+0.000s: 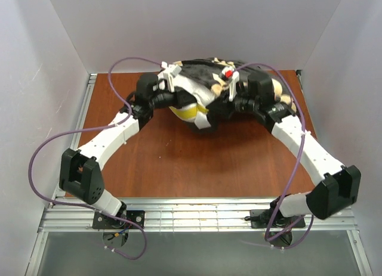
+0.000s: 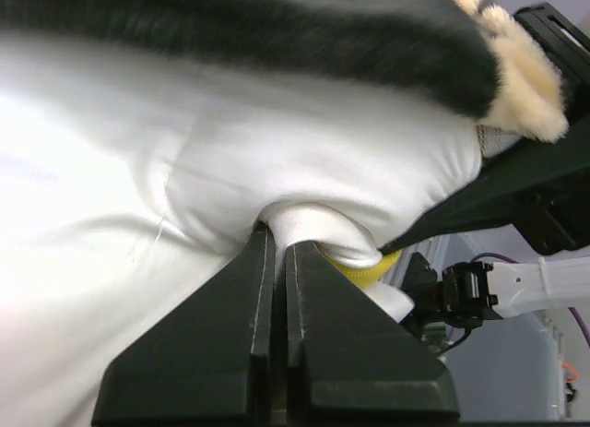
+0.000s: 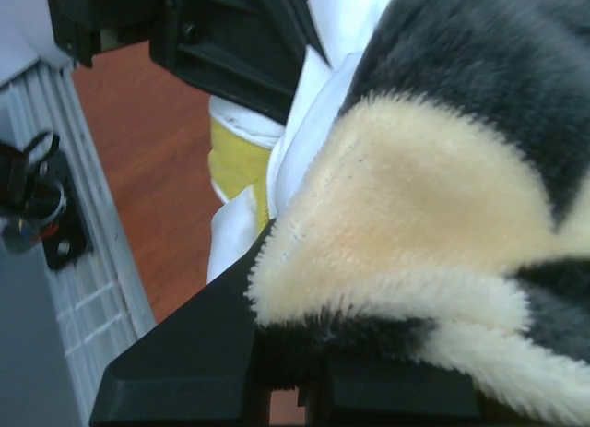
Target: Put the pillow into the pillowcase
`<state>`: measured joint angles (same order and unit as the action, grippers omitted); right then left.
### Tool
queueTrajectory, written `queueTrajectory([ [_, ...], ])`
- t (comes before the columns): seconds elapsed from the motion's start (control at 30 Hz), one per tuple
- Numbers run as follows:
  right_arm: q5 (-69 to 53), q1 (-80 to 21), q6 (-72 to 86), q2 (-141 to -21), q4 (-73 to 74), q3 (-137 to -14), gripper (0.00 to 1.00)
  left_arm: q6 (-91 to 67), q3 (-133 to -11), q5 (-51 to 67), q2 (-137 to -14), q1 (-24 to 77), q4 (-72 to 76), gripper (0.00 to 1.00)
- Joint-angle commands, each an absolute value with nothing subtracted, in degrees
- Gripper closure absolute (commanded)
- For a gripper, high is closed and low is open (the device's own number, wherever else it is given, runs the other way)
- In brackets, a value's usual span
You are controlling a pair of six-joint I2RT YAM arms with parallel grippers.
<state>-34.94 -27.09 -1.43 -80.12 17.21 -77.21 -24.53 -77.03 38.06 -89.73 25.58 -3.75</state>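
Only part of the pillow (image 1: 194,111) is inside the pillowcase (image 1: 197,69); its yellow-banded end sticks out. Our left tool (image 2: 274,241) is clamped on pillow fabric, right tool (image 3: 277,335) on the pillowcase edge. We reckon more than one pull-over is left.

Layout: pillow (image 1: 200,106) and pillowcase (image 1: 197,68) bundled at the far centre of the worktop (image 1: 197,160), between the two arms.
The pillowcase lies over and behind the pillow, whose near end sticks out from under it toward the arm bases. The left gripper (image 2: 277,238) is at the bundle's left, jaws pressed together on a fold of pillow just below the pillowcase edge. The right gripper (image 3: 267,261) is at the bundle's right, the pillowcase edge draped over and caught in its jaws, with the pillow just beyond.
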Motion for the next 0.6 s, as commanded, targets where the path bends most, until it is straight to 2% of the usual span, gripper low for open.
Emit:
queueTrajectory([
  [0.0,-49.93,-32.87,-2.12,-74.13,28.57,-64.81,0.99,-32.68,-67.43,24.7,-93.32,29.44,8.0,1.0],
  [0.13,-45.1,-32.26,-3.67,-70.4,30.67,-52.51,0.99,-37.27,-61.97,25.84,-96.5,30.41,8.96,1.0],
  [0.3,-40.0,-28.31,-7.12,-73.11,29.36,-46.41,0.99,-34.45,-61.26,25.31,-94.05,27.17,4.23,1.0],
  [0.47,-37.19,-25.58,-8.17,-85.65,27.95,-50.17,0.99,-35.68,-56.96,24.96,-86.86,20.67,0.35,1.0],
  [0.57,-34.45,-24.96,-10.28,-95.49,27.69,-60.79,0.99,-36.3,-52.04,24.87,-81.5,17.32,-4.38,1.0],
])
